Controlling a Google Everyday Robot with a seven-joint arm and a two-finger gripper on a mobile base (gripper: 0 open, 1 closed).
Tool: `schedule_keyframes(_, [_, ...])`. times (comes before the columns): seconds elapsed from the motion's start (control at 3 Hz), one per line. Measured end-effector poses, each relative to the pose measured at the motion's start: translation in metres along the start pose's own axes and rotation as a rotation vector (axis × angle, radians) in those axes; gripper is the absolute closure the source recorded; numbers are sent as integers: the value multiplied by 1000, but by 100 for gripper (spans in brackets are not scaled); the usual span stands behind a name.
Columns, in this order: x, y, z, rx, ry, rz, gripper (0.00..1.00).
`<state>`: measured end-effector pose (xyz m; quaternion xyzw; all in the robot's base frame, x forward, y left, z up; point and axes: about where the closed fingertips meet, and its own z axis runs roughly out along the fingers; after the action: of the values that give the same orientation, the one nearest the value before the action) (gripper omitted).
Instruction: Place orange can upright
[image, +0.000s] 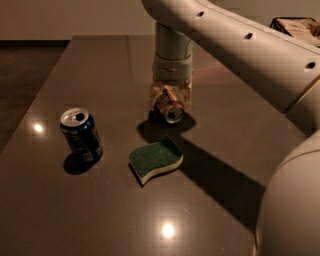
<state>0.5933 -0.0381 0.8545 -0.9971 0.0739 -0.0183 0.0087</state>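
The orange can (169, 106) lies on its side on the dark table (100, 65), its silver end facing me. My gripper (171, 102) reaches straight down over it from the white arm, and its fingers (155, 98) are closing in from both sides of the can. The can's far end is hidden by the gripper.
A dark blue can (81, 134) with a silver top stands upright to the left. A green sponge (155, 159) lies in front of the orange can. The robot's white arm and body (280, 150) fill the right side. A basket (295, 27) sits far right.
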Motion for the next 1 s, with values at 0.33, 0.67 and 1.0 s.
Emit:
schedule_keyframes(0.33, [1,5,0,-8,-8,21,62])
schedule_keyframes(0.67, [6,12,-18,72,-41,166,85])
schedule_keyframes(1.0, [11,15,-46,217,-115,399,100])
